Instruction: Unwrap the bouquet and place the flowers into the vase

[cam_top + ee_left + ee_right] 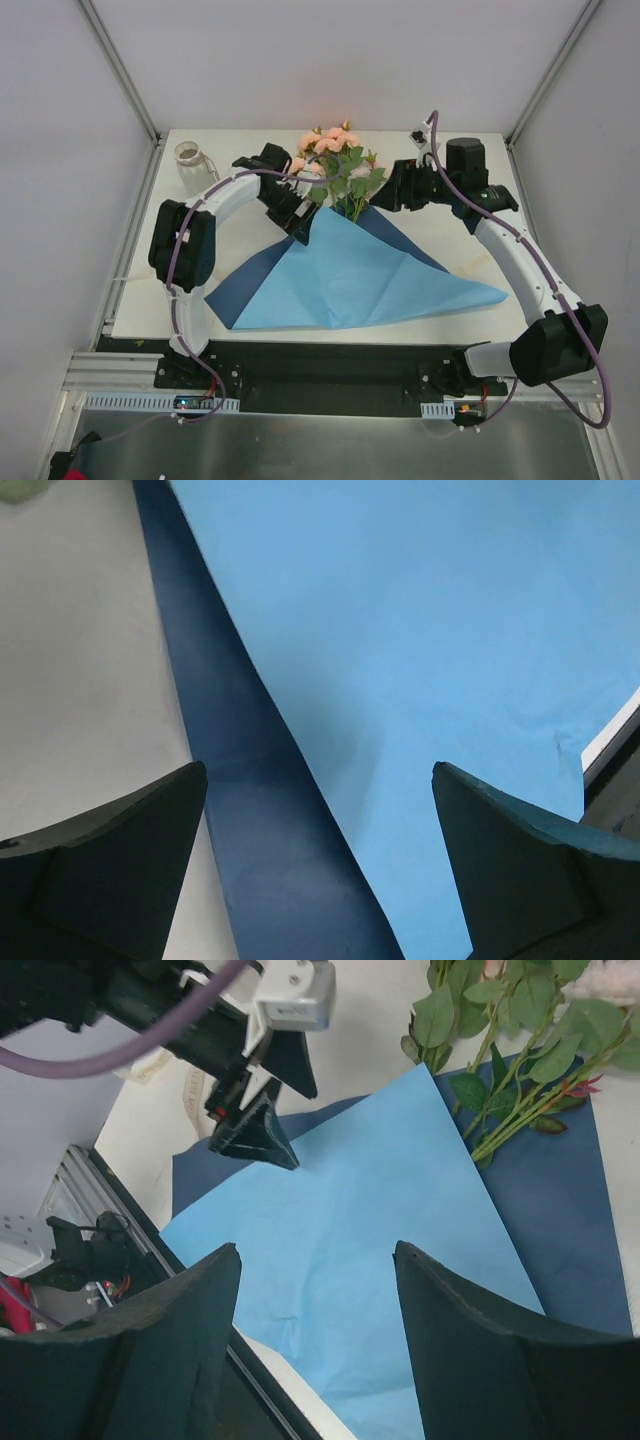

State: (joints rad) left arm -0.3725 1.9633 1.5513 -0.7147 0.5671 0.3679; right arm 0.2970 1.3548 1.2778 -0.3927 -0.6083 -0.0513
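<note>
The bouquet lies unwrapped: its blue paper (350, 280) is spread flat on the table, light blue over a darker sheet. The flowers (335, 160), peach-pink roses with green leaves, rest with their stems (520, 1090) on the paper's far corner. The white ribbed vase (190, 160) stands upright at the far left. My left gripper (298, 220) hovers open over the paper's left edge (260, 810), just left of the stems, with nothing between its fingers. My right gripper (385, 190) stands open to the right of the flowers and looks down on the light blue sheet (380, 1220).
White walls and metal frame posts (120, 70) close in the table. Its near edge and a rail (120, 1210) run past the paper's corner. A cream strip (190, 1085) lies on the table behind the left gripper (262, 1110).
</note>
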